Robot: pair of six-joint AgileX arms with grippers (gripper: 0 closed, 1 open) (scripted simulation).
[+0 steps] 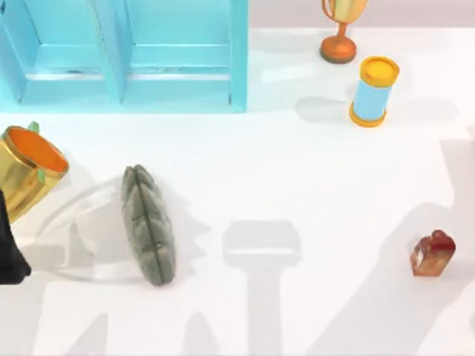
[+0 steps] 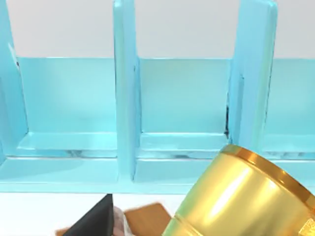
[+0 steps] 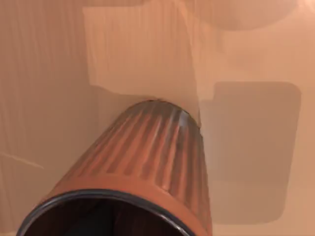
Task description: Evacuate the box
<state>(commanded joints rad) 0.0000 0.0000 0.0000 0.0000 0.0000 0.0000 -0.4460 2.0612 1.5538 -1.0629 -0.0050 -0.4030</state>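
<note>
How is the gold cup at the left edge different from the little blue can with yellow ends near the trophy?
The gold cup is tilted, its orange inside showing; the blue can stands upright on the table.
The cup is shiny gold with an open mouth; the can is light blue with closed yellow ends.
The cup looks larger and sits at the table's left edge; the can sits at the right, near the trophy.
Both are round.

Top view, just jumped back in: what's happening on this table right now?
My left gripper is at the table's left edge beside the gold cup, which is tilted near the blue shelf. I cannot tell if it grips the cup. A brown patch below it may be the box. The grey ribbed cushion, blue cylinder, trophy and red block lie apart on the table. The right wrist view has a ribbed bin close up.
</note>
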